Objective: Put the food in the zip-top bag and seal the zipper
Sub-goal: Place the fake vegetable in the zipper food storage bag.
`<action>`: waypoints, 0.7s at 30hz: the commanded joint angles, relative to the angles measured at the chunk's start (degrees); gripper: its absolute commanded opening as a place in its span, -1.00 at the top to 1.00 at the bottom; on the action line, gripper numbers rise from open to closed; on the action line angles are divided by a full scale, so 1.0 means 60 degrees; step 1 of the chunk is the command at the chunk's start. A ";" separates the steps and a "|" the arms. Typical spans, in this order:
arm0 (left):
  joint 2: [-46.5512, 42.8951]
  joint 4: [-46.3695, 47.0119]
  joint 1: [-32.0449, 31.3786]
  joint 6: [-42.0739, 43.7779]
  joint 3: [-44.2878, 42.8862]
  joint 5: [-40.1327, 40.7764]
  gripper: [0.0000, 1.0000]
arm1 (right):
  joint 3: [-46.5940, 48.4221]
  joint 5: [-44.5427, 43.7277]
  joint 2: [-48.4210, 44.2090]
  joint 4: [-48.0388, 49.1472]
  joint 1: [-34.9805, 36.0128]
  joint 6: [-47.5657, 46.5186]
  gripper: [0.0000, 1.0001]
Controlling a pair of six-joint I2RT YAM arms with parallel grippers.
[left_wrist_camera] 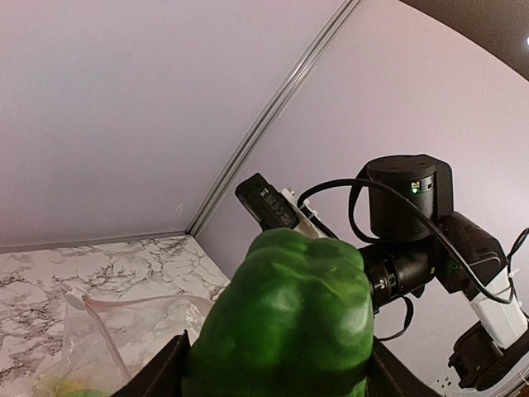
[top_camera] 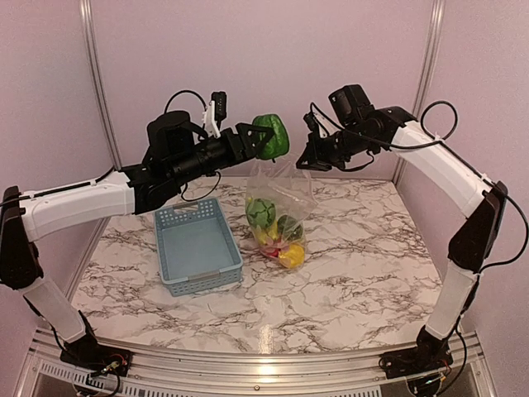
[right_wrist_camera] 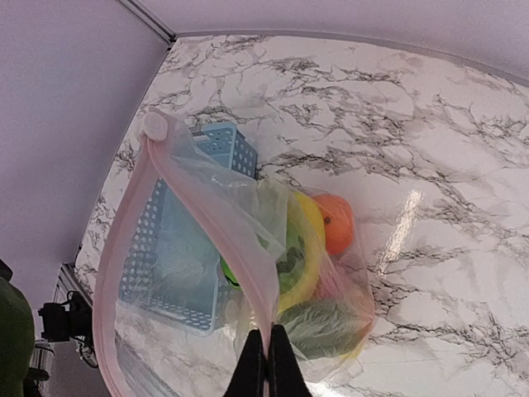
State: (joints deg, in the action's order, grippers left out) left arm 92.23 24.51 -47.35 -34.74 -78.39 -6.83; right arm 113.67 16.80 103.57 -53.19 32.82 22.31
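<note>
Where zip-top bag (top_camera: 281, 194) hangs, marbled table (top_camera: 372, 265) below, lilac walls (top_camera: 264, 58).

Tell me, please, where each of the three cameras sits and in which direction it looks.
Top external: above and behind the arm bases, looking down over the marble table; both arms show whole, left gripper and right gripper raised above the zip-top bag.
Left wrist: on the raised left arm, facing the green pepper its fingers grip; the right arm's wrist shows beyond.
Right wrist: looking down past its shut fingers at the bag's mouth and the blue basket.
Shared: all three show the bag.
</note>
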 commanded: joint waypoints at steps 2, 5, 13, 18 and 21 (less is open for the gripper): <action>0.0083 -0.0787 -0.0182 0.0567 -0.0250 0.0131 0.02 | 0.0121 -0.0251 -0.0235 0.0253 -0.0007 -0.0155 1.00; 0.0006 -0.0911 -0.0274 0.0750 -0.0141 0.0217 0.02 | 0.0069 -0.0251 -0.0260 0.0273 0.0002 -0.0132 1.00; -0.0136 -0.1414 -0.0466 0.1278 -0.0126 0.0453 0.02 | -0.0053 -0.0282 -0.0416 0.0360 0.0023 -0.0070 1.00; -0.0078 -0.1365 -0.0501 0.1238 -0.0062 0.0800 0.00 | -0.0009 -0.0296 -0.0493 0.0355 0.0035 -0.0045 1.00; 0.0214 -0.1655 -0.0571 0.1062 -0.0442 0.1399 -0.05 | -0.0043 -0.0269 -0.0532 0.0354 0.0042 -0.0023 1.00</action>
State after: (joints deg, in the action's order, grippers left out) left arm 92.23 17.15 -50.17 -28.40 -78.65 -3.05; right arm 113.36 15.90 103.02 -52.10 32.84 22.28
